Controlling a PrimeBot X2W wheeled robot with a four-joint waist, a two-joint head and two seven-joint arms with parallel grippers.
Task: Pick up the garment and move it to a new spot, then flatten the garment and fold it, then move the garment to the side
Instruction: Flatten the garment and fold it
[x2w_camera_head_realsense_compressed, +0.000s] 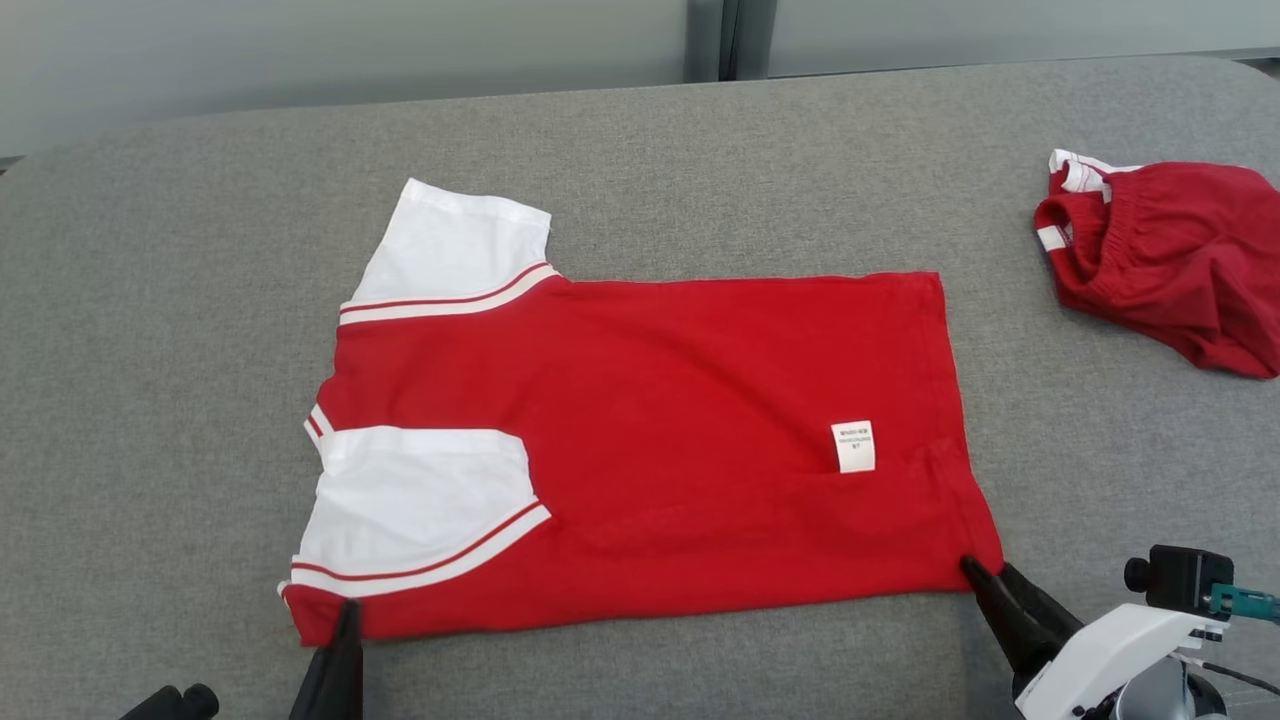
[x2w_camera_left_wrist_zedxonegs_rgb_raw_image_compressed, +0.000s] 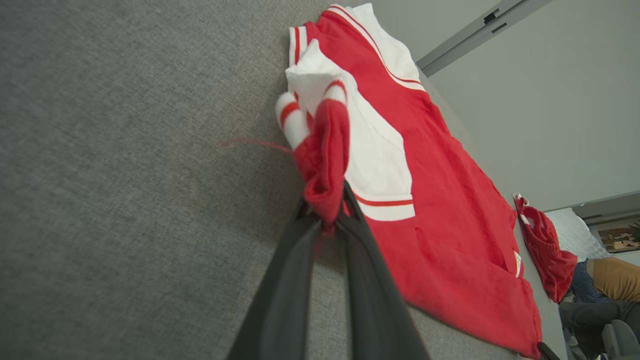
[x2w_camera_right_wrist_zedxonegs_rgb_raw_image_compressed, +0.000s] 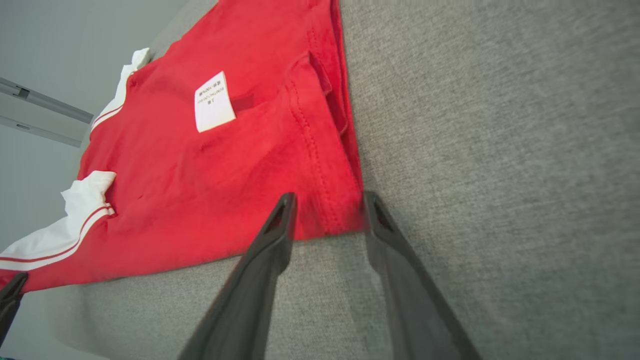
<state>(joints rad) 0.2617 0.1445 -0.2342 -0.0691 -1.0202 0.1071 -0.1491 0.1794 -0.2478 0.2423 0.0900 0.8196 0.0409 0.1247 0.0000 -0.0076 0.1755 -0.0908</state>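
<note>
Your shirt (x2w_camera_head_realsense_compressed: 650, 430) lies spread flat across the middle of the head view. Its collar end is to the left and its hem to the right. The near white sleeve is tucked over the red body, and the far sleeve sticks out at the upper left.

Your left gripper (x2w_camera_left_wrist_zedxonegs_rgb_raw_image_compressed: 327, 220) is clamped on a bunch of red cloth at the shirt's lower-left corner. Your right gripper (x2w_camera_right_wrist_zedxonegs_rgb_raw_image_compressed: 330, 202) has its fingers spread either side of the lower-right hem corner and holds nothing now.

This looks like the end of a fold along the near edge. Open the right fingers and draw them clear of the stitched hem. Then open the left gripper too and back both away, leaving the near edge where it lies. The small white label (x2w_camera_head_realsense_compressed: 853, 446) near the hem gives you a mark for how far over the fold came.

The table (x2w_camera_head_realsense_compressed: 150, 400) is covered in grey woven fabric. It will probably drag on the cloth, so lift rather than slide. Pale wall panels (x2w_camera_head_realsense_compressed: 350, 50) run along the top. Crumpled red shorts (x2w_camera_head_realsense_compressed: 1170, 260) sit at the right edge, well apart from the shirt. A person (x2w_camera_left_wrist_zedxonegs_rgb_raw_image_compressed: 600, 285) is partly in the lower right of the left wrist view.
</note>
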